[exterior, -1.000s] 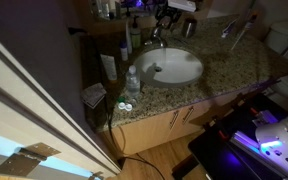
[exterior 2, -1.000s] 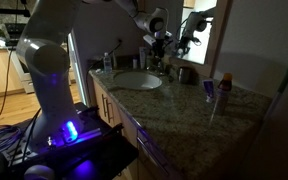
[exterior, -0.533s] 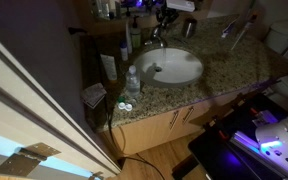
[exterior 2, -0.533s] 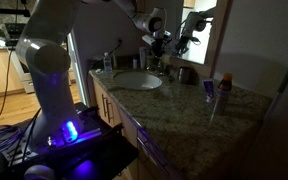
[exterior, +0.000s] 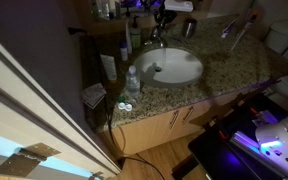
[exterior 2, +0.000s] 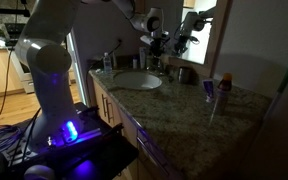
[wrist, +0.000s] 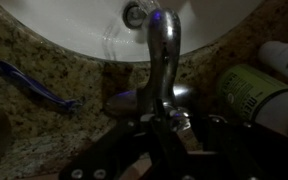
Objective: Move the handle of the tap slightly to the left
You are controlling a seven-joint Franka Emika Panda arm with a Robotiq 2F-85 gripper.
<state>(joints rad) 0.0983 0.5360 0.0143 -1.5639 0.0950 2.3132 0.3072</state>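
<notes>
The tap point(exterior: 156, 38) stands behind the white basin point(exterior: 172, 66), with its chrome spout point(wrist: 162, 50) curving out over the drain. In both exterior views my gripper point(exterior: 164, 14) point(exterior 2: 159, 42) hangs right over the top of the tap point(exterior 2: 152, 62). In the wrist view the dark fingers point(wrist: 134, 128) close in from both sides on the short silvery handle point(wrist: 180, 121). The gripper point(wrist: 176, 126) is shut on that handle. The fingers hide only small parts of the handle.
A clear plastic bottle point(exterior: 132, 82) and a tube point(exterior: 108, 68) stand on the granite counter point(exterior: 224, 70) beside the basin. A metal cup point(exterior: 189, 28) sits by the tap. A green bottle point(wrist: 249, 95) and a blue razor point(wrist: 34, 85) lie close to the tap's base.
The arm stays over the tap and nothing on the counter has shifted. The exterior views are too small to show any movement of the jaws.
</notes>
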